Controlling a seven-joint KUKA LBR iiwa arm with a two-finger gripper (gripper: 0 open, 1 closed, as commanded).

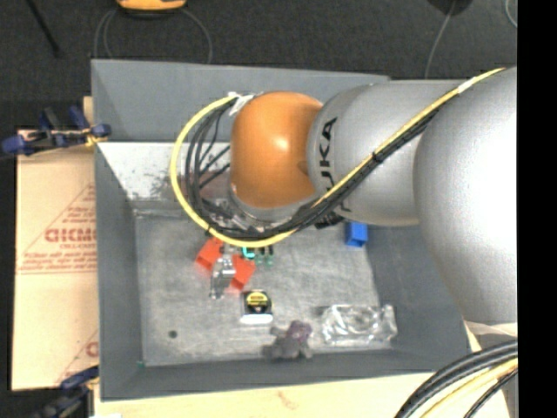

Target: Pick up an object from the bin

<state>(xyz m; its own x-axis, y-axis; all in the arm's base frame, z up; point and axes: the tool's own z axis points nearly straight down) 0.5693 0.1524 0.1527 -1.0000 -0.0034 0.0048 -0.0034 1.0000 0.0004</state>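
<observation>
In the camera view the arm reaches over the grey bin [116, 268] from the right, and its orange cover [271, 151] hides much of the far half of the floor. Below the cover the gripper [223, 277] is low over the floor, left of the middle and right at a greyish, metal-looking piece, with its red-orange fingers on both sides of it. I cannot tell whether the gripper is set wide or narrow, or whether the piece is actually held.

Just beside it, toward the near edge, lies a small yellow-and-black thing [256, 301]. Along that edge are a purple-grey figure [291, 340] and a clear plastic packet [357, 323]. A blue block [356, 233] sits well apart, toward the right wall.

This looks like the grasping step. The next move probably calls for a firm close on the greyish piece, then a straight lift clear of its neighbour.
</observation>
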